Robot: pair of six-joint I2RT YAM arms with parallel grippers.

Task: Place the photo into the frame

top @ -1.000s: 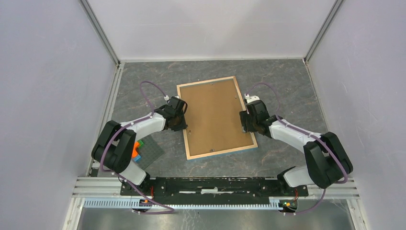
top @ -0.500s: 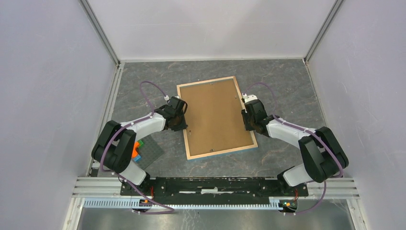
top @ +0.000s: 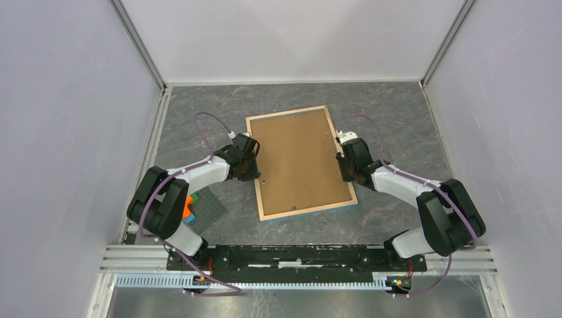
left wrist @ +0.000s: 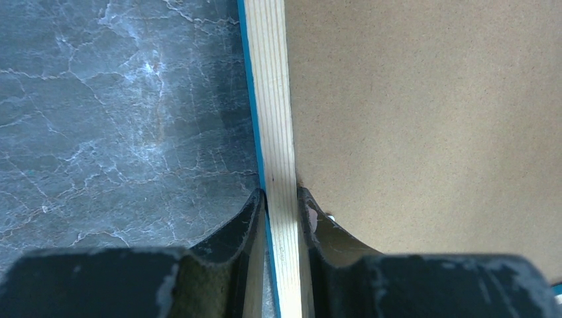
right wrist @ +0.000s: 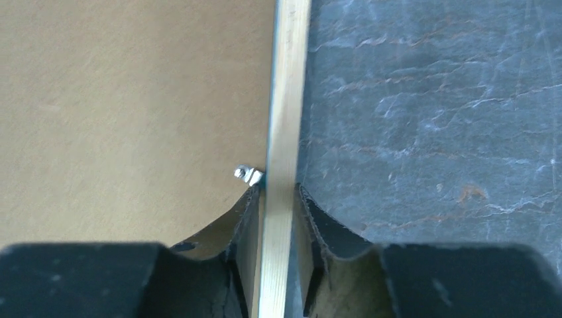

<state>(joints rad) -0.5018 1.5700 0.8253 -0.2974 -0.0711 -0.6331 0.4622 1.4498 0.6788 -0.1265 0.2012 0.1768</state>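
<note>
Wrist views reveal left tool pinching the frame (left wrist: 270,93) and right tool loosely astride its rail.

You see only the back of the frame (top: 305,210); its front faces the table (top: 397,119). The left arm (top: 199,171) hides part of the coloured blocks (top: 189,207), and both wrist views crop the frame.

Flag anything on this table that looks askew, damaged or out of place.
The frame lies back-up and skewed on the table, backing board fitted; the left tool clamps a long side rail and the right tool is astride the other without clamping it. Coloured blocks on a grey plate at the near left seem unrelated. No damage shows.
</note>
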